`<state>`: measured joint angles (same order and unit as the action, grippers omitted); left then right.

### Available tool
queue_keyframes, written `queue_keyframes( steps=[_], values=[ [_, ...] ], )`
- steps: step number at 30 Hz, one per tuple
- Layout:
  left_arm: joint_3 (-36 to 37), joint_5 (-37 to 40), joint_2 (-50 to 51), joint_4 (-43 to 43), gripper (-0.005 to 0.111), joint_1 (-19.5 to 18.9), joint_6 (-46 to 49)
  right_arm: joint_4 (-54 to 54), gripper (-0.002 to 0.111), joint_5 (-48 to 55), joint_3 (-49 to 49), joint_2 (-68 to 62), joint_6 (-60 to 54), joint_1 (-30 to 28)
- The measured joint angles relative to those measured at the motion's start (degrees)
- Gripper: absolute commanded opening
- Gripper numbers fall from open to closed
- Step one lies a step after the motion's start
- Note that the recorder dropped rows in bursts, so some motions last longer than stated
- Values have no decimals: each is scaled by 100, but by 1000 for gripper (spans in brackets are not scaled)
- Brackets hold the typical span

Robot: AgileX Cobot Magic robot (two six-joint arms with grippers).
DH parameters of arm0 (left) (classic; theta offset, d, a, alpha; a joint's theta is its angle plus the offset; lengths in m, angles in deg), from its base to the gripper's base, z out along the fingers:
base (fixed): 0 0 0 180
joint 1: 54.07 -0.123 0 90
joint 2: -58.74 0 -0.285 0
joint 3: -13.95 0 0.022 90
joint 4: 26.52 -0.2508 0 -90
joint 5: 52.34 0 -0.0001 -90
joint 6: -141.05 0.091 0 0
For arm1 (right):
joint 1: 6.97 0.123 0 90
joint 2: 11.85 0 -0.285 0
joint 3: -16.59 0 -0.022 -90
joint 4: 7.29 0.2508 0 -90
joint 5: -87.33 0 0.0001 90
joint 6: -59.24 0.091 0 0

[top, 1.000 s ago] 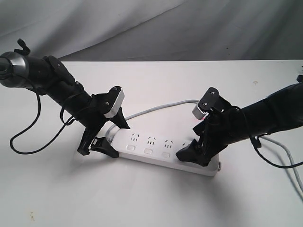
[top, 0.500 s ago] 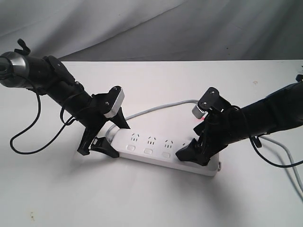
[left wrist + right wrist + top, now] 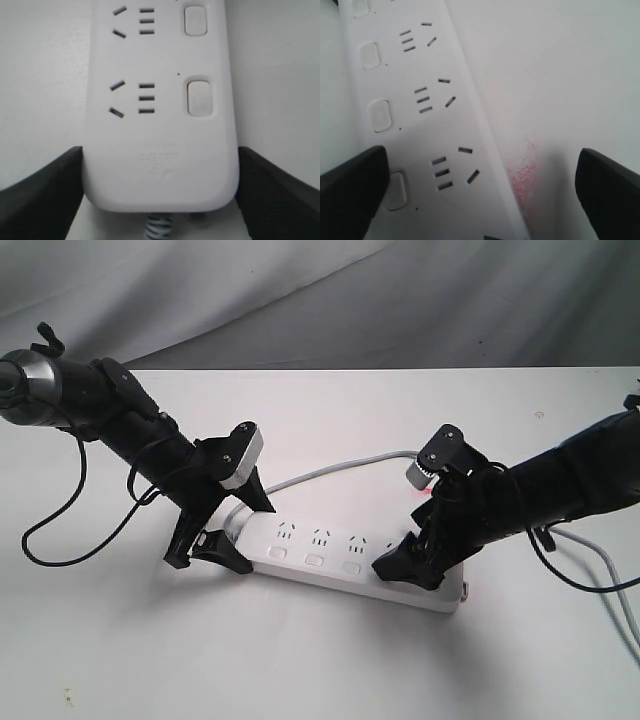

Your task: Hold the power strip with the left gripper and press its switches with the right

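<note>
Nearest us, the white table [image 3: 300, 660] is bare in front of the power strip [image 3: 330, 552], which lies flat across the middle, its far end angled slightly toward us on the right.

At the strip's cord end, the left gripper [image 3: 160, 165] stands wide and straddles the full width of the bar. Its two black fingers [image 3: 40, 200] press against the long sides there, so it holds the strip across its width, with the first of the switches [image 3: 200, 98] just ahead of the fingers.

Toward the other end, the right gripper [image 3: 420, 555] is spread as wide as we see it and grips nothing. In its wrist view one finger [image 3: 350, 185] hangs over the switch row, beside a button, and the other [image 3: 610, 190] is well off the strip over bare table. We cannot tell whether the near finger touches the button.

The three middle socket groups lie uncovered between the two grippers — open room along the strip's top.

Behind, the grey cord [image 3: 330, 468] curves away from the left gripper's end across the table toward the right. Beyond that the tabletop runs clear to its far edge, where a grey cloth backdrop [image 3: 400, 300] rises.
</note>
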<state>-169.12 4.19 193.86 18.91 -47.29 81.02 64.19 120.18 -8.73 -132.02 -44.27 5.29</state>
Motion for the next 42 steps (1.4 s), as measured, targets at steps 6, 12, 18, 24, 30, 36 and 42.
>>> queue_keyframes(
  steps=[6,12,18,24,30,36,42],
  values=[
    [0,0,0,11,36,0,0,-101,91,-13,0,12,128,0],
    [0,0,0,22,36,0,0,-74,91,-23,0,12,155,0],
    [0,0,0,22,36,0,0,-51,91,-23,0,12,155,0],
    [0,0,0,22,36,0,0,39,91,-23,0,12,73,0],
    [0,0,0,22,36,0,0,51,91,25,0,12,51,-149],
    [0,0,0,22,36,0,0,-59,91,37,0,12,14,-230],
    [0,0,0,22,36,0,0,62,91,97,0,12,-81,-230]
  ],
)
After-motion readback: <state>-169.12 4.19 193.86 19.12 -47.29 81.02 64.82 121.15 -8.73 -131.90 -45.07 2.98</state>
